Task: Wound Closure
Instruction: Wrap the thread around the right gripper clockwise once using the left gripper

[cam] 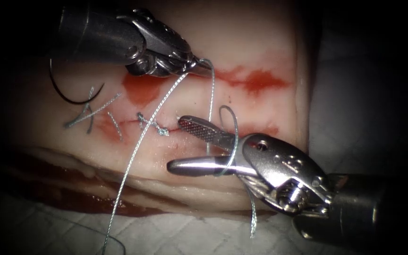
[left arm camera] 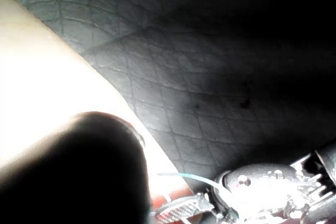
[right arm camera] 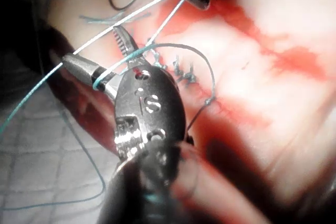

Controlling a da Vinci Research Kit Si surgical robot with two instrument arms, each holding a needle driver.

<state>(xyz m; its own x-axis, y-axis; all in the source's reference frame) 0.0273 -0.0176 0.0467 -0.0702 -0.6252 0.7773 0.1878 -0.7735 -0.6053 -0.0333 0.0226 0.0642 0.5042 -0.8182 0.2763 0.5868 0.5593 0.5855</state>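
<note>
A white quilted pad (cam: 175, 236) covers the bench; the tissue (cam: 260, 52) lies on it, and thread (cam: 112, 226) trails onto it.

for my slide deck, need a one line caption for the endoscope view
Left tool grips the thread, right tool open with thread looped around it, needle lying free on the tissue left of the stitches.

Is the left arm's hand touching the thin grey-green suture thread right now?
Touching. In the endoscope view the left hand is shut on the thin grey-green suture thread, which runs straight out of its tip; the right wrist view shows the same. The open right hand holds nothing.
</note>
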